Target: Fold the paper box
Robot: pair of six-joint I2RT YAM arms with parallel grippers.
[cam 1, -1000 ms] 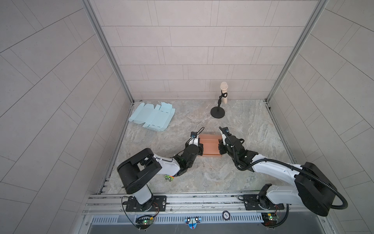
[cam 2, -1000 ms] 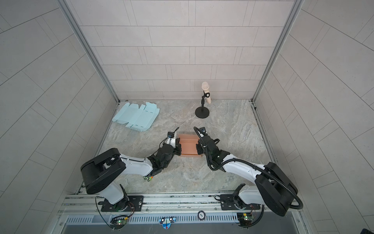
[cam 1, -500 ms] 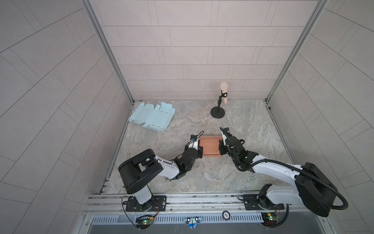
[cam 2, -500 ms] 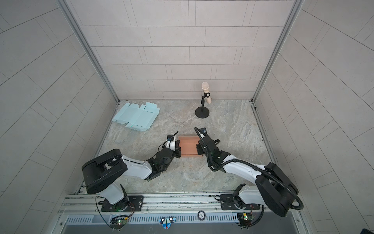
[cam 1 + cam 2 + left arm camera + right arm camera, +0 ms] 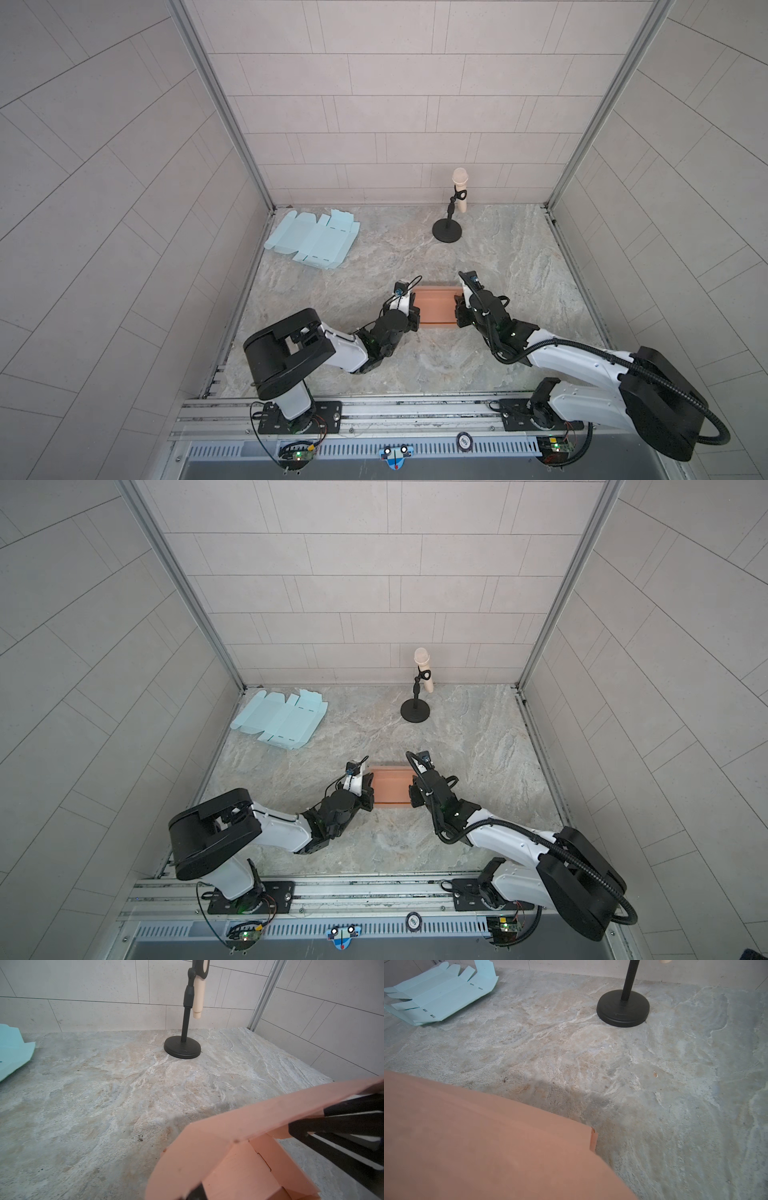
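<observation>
Where the two arms meet near the middle of the marbled desk point(image 5: 519, 257), the orange paper box point(image 5: 436, 307) point(image 5: 390, 788) lies in both top views with its long side running from 9 to 3 o'clock, partly folded. The left arm point(image 5: 345, 353) reaches in from 7 o'clock and sets the left jaws against the box's 9 o'clock end. They are closed, and I cannot tell whether a flap is pinched between them. The right arm point(image 5: 573, 353) comes in from 5 o'clock, and the right jaws meet the box's 3 o'clock end. In the left wrist view the box point(image 5: 228, 1167) shows raised walls and folded inner flaps. Black fingers point(image 5: 342, 1113) at its far end sit on either side of an orange panel, so the right jaws grip the box there. The right wrist view shows a broad orange face of the box point(image 5: 477, 1147) close to the camera. A flat pale-blue cardboard sheet point(image 5: 313, 239) lies well apart toward 10 o'clock. A microphone stand point(image 5: 446, 229) stands at 12 o'clock, near the back wall.
</observation>
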